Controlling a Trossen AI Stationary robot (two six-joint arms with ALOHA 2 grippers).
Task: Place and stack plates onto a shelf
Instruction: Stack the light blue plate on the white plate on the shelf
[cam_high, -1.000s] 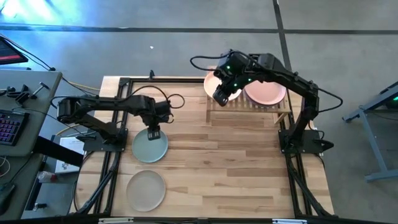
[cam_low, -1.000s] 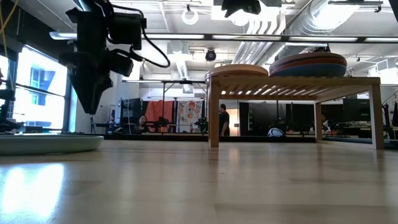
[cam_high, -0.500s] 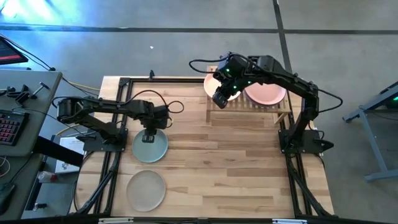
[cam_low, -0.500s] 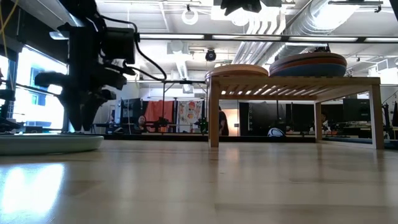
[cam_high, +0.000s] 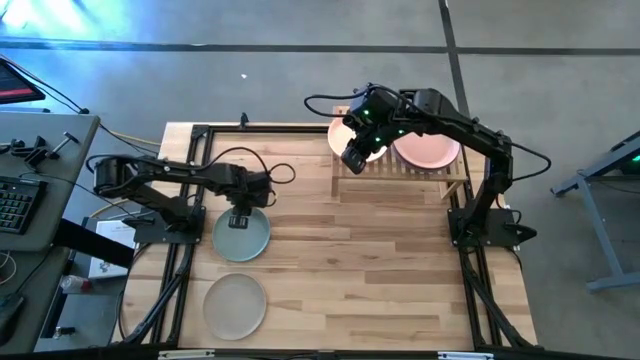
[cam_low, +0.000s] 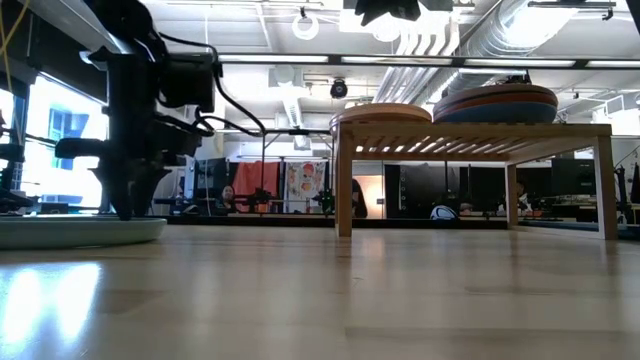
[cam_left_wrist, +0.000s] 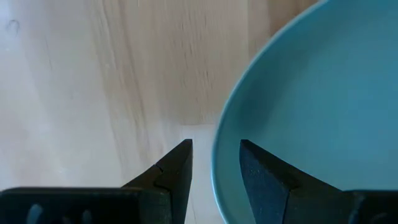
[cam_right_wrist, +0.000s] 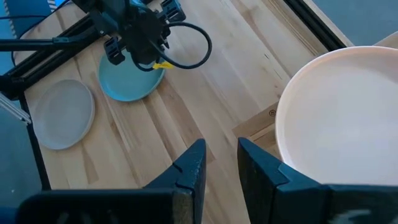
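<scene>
Where high view shows left gripper (cam_high: 238, 217) over sage green plate (cam_high: 241, 238), centre-left, left wrist view shows parted fingers (cam_left_wrist: 169, 171) straddling rim. Right gripper (cam_high: 353, 157), jaws slightly apart, empty, above shelf (cam_high: 400, 172), upper centre.

Open table centre, crowded far edge

The wide plank table (cam_high: 370, 270) is bare across its middle and toward 5 o'clock, giving free passage there. At 12 to 1 o'clock the shelf (cam_high: 400, 175) blocks the far edge, with plate stacks on top and the right gripper (cam_high: 352, 158) hovering over its left end. At 9 o'clock the left gripper (cam_high: 240, 216) straddles the sage green plate (cam_high: 241, 238) rim; the beige plate (cam_high: 235, 305) occupies 7 o'clock.
</scene>
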